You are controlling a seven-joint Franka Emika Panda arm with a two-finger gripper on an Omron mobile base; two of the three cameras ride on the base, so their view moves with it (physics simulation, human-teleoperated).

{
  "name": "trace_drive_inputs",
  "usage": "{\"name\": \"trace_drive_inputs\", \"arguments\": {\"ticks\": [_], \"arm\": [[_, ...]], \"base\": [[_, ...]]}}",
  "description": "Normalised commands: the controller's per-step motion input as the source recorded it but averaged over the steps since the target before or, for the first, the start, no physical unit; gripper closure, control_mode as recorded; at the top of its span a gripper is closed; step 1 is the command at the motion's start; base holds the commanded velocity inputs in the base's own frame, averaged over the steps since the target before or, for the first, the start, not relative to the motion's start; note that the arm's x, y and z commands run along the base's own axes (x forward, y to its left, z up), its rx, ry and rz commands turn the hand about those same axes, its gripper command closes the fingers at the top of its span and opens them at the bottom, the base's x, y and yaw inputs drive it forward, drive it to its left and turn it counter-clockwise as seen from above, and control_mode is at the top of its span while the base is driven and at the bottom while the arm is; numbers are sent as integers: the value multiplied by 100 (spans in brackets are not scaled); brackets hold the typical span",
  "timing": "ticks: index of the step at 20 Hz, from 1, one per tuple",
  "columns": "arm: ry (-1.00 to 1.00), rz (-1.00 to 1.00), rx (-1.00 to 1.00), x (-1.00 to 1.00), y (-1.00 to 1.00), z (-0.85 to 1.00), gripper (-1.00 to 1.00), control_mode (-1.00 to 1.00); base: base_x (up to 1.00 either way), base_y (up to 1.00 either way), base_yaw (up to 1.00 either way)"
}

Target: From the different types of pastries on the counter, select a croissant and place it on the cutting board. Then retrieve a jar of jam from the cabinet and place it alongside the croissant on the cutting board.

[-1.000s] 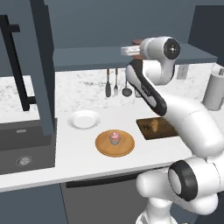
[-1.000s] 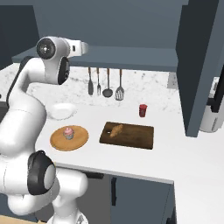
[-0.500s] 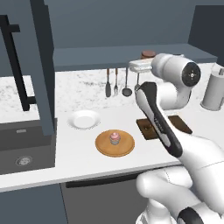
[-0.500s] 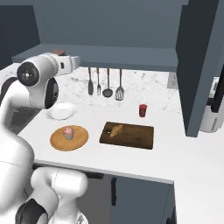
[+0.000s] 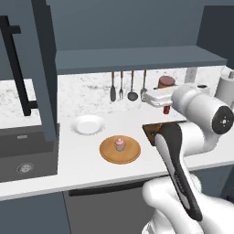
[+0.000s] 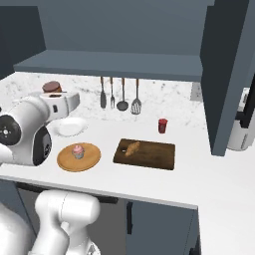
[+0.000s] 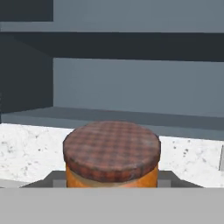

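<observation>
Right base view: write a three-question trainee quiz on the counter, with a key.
1. True or false: the croissant lies on the cutting board.
2. What sits on the round wooden board? A) cupcake B) red jar C) white plate
3. Fill in: the jaws are shut on the ____, above the counter.

Key: 1 true. 2 A. 3 jar of jam.

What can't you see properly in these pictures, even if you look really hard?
- Jar of jam, hand view: the grey gripper body hides its lower part, so the fingers' contact with it is unseen.
- Cutting board, left base view: mostly behind the arm.
- Cupcake on the round board: frosting detail too small.
- Red jar, right base view: too small to tell what is inside.
</observation>
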Motion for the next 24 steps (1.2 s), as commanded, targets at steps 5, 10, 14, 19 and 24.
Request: {"name": "trace_drive_inputs", "arguments": {"ticks": [5, 10, 14, 19, 24], "arm": [[-15, 0, 1, -99, -5, -92, 100, -100], [-13, 3, 4, -93, -26, -100, 100, -100], [-21, 4, 12, -78, -35, -100, 100, -100], [-11, 1, 9, -8, -1, -33, 100, -100], [-9, 2, 0, 3, 0, -91, 100, -100]], "base": [[0, 0, 0], [0, 0, 0], [0, 0, 0], [0, 0, 0], [0, 0, 0]]}}
